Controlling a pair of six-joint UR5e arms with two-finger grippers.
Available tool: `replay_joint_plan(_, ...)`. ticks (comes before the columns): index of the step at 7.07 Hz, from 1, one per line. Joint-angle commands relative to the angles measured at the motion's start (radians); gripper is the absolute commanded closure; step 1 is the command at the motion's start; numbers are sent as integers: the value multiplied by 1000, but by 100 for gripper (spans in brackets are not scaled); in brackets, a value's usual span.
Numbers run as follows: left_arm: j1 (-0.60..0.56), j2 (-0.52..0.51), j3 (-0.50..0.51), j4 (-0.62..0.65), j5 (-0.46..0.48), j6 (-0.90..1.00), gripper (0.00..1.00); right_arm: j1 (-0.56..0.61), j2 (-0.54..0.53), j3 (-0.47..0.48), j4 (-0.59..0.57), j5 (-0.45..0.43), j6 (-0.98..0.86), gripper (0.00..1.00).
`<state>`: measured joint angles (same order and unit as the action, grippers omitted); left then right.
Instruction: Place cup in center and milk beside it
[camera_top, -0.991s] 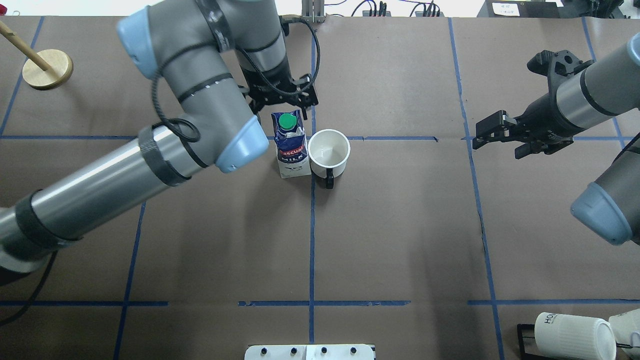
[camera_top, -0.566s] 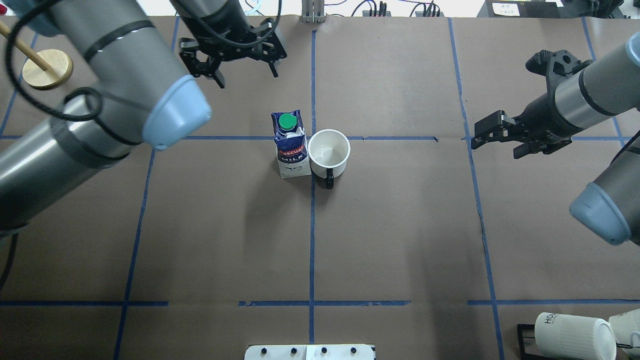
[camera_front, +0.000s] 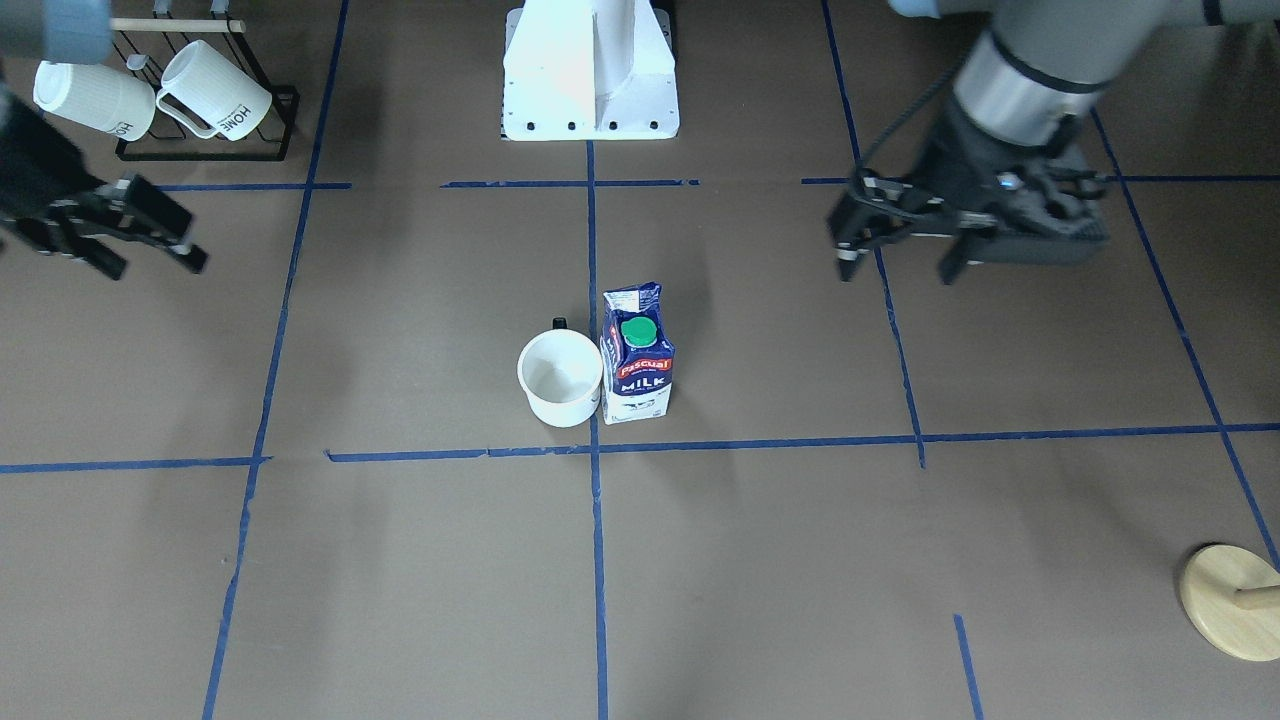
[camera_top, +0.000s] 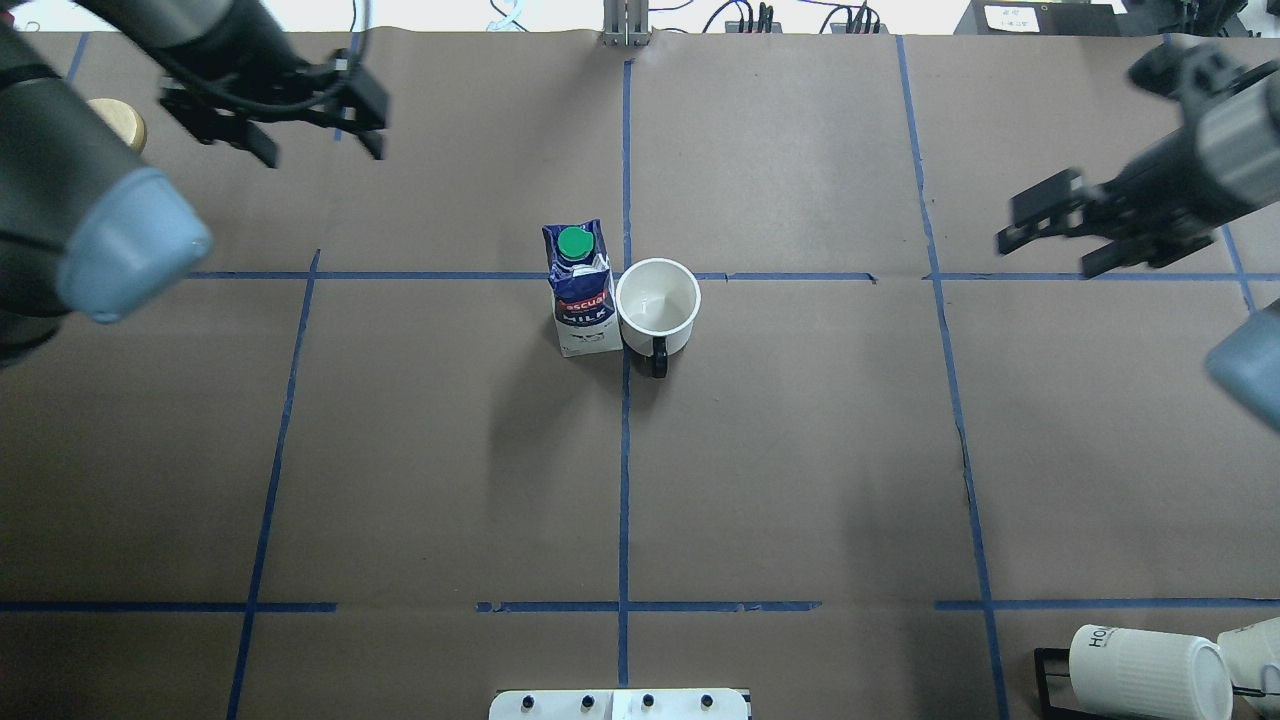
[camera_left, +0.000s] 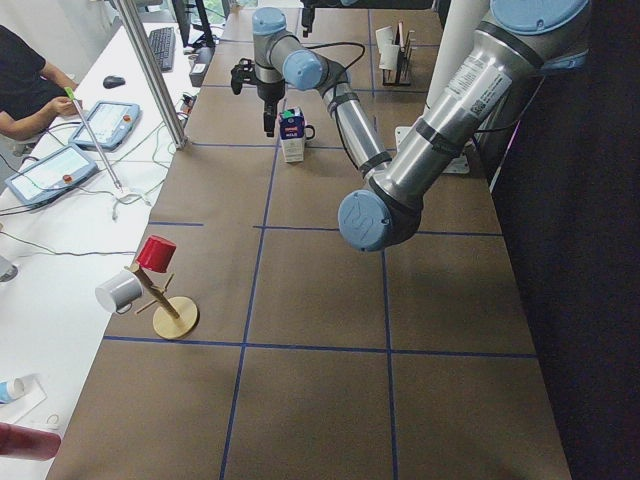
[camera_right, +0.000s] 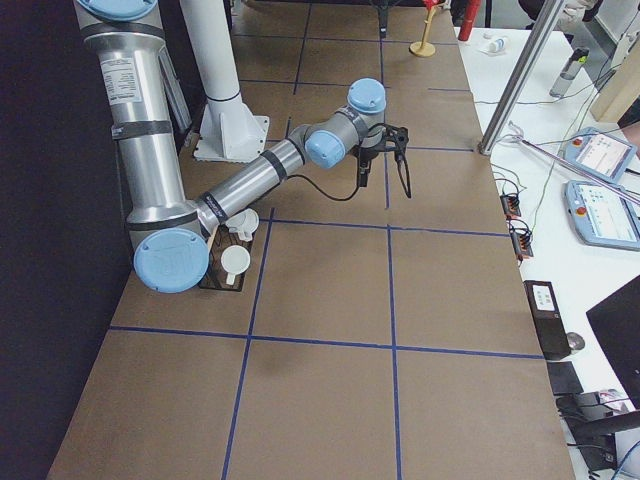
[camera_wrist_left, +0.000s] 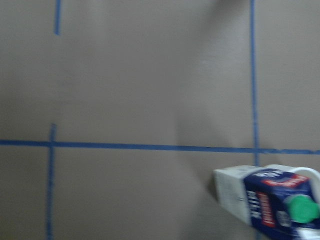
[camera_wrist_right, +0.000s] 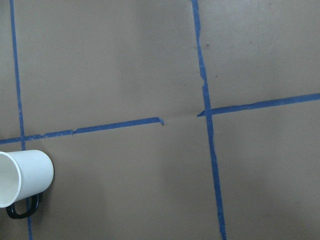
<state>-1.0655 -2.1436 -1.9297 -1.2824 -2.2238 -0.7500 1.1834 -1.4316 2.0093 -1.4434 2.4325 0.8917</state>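
Overhead opposite front view (both over milk (camera_top: 580, 295))

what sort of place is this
Probably a robotics lab: a left arm and right arm stand at a paper-covered table gridded with blue tape, with teach pendants on the side bench.

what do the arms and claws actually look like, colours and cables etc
The left arm and the right arm are round silver-grey tubes with pale blue joint caps. A thin black cable runs loosely along the right forearm. The left claw and the right claw are matte black and two-fingered.
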Motion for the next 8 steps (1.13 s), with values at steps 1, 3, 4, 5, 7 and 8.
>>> replay_joint_plan(1, -228, 240, 7, 2, -52, 506, 0, 229, -119, -7, -125, 105, -423, 0)
replay_joint_plan(3, -437, 339, 148, 0, -53, 923, 0, 355, -165, -108, -236, 79, -850, 0)
replay_joint_plan(4, -505, 341, 266, -8, -57, 1063, 0, 386, -164, -128, -302, -17, -1017, 0)
replay_joint_plan(5, -563, 340, 382, -23, -59, 1189, 0, 404, -161, -126, -393, -41, -1092, 0)
replay_joint_plan(7, -587, 365, 422, -29, -106, 1207, 0, 401, -200, -136, -410, -47, -1122, 0)
replay_joint_plan(8, -585, 358, 422, -26, -120, 1099, 0, 391, -225, -136, -407, -40, -1123, 0)
